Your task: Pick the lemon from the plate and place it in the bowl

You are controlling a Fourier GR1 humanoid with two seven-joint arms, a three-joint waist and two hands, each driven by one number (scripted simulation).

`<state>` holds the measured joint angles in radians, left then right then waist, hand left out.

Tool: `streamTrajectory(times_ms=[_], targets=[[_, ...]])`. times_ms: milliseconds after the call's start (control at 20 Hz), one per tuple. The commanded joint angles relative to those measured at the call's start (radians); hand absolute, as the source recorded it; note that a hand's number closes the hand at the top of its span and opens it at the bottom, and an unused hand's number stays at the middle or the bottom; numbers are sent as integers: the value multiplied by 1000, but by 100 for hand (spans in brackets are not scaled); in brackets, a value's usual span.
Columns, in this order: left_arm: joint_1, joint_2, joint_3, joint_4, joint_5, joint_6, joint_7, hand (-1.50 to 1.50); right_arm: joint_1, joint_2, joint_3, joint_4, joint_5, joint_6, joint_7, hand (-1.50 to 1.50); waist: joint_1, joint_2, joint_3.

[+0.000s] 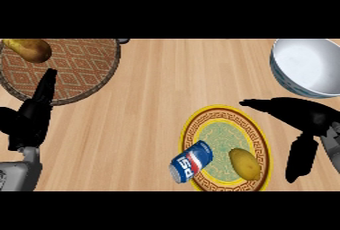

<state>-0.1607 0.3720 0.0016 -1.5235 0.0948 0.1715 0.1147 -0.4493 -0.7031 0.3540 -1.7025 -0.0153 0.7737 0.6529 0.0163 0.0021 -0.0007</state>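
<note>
Right hand (pixel 302 119) hangs open and empty, fingers spread; beyond it sits the bowl (pixel 299 67); just to its left lies the plate (pixel 192 128); the lemon (pixel 245 164) lies on that plate, untouched; left hand (pixel 30 119) rests open far left.

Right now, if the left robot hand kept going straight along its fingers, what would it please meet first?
The left robot hand points up-screen, slightly right, over the woven mat. The pear sits left of that line, so the way looks free, though height is unclear.
</note>
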Motion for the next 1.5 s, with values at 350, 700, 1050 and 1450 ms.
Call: streamTrajectory(times_ms=[350,700,1050,1450], targets=[[-9,-17,49,61,-25,-35,-50,0,27,66,65,21,280,31,-88,-150,-15,-1,1],[10,-52,46,-23,-55,-35,19,0,147,128,57,-29,448,-19,-172,-150,-17,-3,1],[37,-73,70,-18,-67,-65,1,0,213,184,81,46,563,-10,-252,-150,-15,-2,1],[18,-73,126,31,-76,-115,-24,0,249,276,40,23,659,5,-239,-150,-18,-2,1]])
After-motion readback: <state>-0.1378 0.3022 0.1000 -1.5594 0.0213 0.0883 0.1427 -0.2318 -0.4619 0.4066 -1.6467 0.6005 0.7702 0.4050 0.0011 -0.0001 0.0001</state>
